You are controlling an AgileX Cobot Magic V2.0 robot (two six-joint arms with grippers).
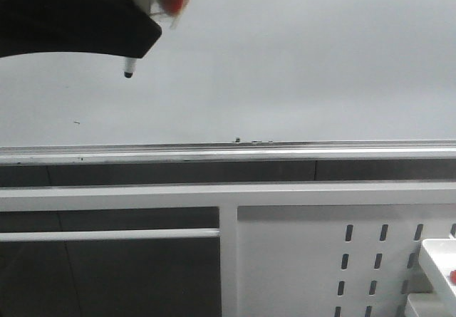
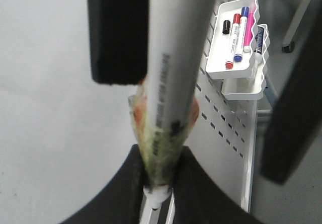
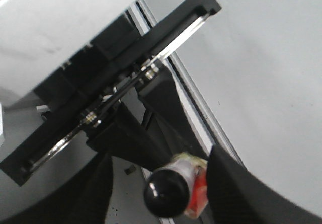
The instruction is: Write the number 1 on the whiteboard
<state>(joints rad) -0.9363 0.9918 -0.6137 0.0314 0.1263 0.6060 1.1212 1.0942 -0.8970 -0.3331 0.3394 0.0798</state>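
The whiteboard (image 1: pixel 299 60) fills the upper front view, with its silver rail (image 1: pixel 228 153) below. No stroke of the number 1 shows on it, only tiny dark specks. My left gripper (image 1: pixel 139 43) is at the top left, shut on a white marker (image 1: pixel 129 66) wrapped in red and yellow tape, its dark tip pointing down in front of the board. I cannot tell whether the tip touches. The left wrist view shows my left gripper (image 2: pixel 161 183) clamped on the marker (image 2: pixel 176 58). My right gripper (image 3: pixel 161 199) is open, its fingers (image 3: pixel 236 183) either side of the marker's black rear end (image 3: pixel 166 191).
A white perforated metal panel (image 1: pixel 299 260) stands below the rail, with a white frame bar (image 1: pixel 107 196) beside it. A white tray (image 2: pixel 236 68) holding several markers hangs on the panel and also shows at the front view's lower right (image 1: pixel 438 260).
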